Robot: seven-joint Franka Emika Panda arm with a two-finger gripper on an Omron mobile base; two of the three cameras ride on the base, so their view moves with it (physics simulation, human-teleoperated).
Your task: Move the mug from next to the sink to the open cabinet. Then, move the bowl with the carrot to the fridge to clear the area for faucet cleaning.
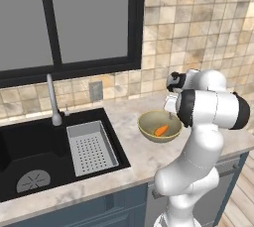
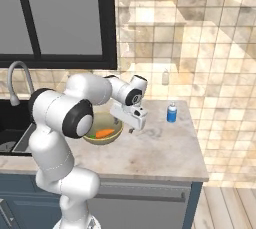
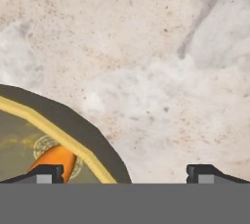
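The olive-yellow bowl (image 1: 149, 128) stands on the counter right of the sink (image 1: 30, 144), with the orange carrot (image 1: 161, 131) lying inside it. My gripper (image 2: 131, 129) hangs open over the bowl's (image 2: 114, 132) right edge. In the hand view the yellow rim of the bowl (image 3: 73, 142) passes between the fingertips (image 3: 46, 173): one tip is over the inside above the carrot (image 3: 53, 157), the other over bare counter (image 3: 146, 47). The gripper (image 3: 126, 174) holds nothing. The faucet (image 1: 52, 102) rises behind the sink. The mug, the open cabinet and the fridge are out of view.
A grey strainer tray (image 1: 92, 146) sits in the sink's right half. A small blue can (image 2: 171, 113) stands on the counter right of the bowl, with the tiled wall behind it. The counter's end (image 2: 202, 165) is to the right.
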